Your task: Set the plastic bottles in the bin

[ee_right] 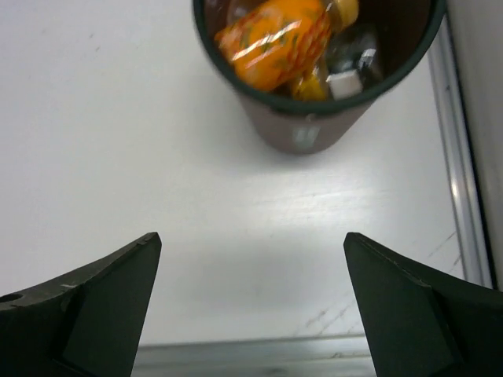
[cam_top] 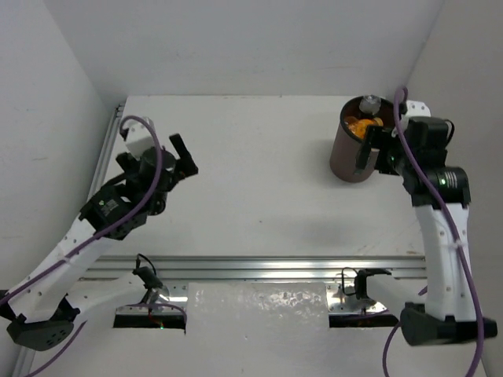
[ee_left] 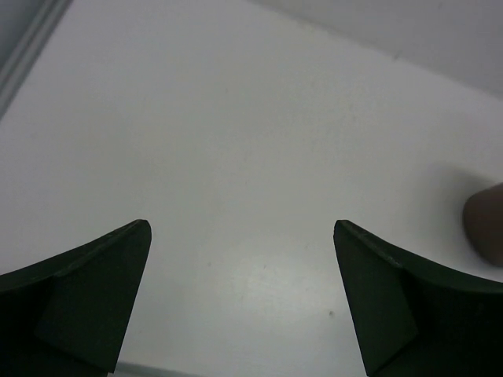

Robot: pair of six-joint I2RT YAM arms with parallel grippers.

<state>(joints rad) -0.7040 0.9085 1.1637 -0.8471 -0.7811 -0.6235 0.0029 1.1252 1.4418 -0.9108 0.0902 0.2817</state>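
The dark brown bin [cam_top: 344,157] stands at the far right of the table. Several plastic bottles lie inside it: orange ones [cam_top: 360,124] and a clear one [cam_top: 369,104]. In the right wrist view the bin's wall with its pale label [ee_right: 305,135] is at the top, with an orange bottle [ee_right: 275,39] and clear ones in it. My right gripper [cam_top: 368,149] [ee_right: 251,237] is open and empty, next to the bin's rim. My left gripper [cam_top: 185,155] [ee_left: 242,225] is open and empty over bare table at the left. No bottle shows on the table.
An aluminium rail [cam_top: 259,267] runs across the near edge and another [cam_top: 106,157] along the left. White walls close in the table at the back and sides. The bin's side shows at the right edge of the left wrist view [ee_left: 487,224].
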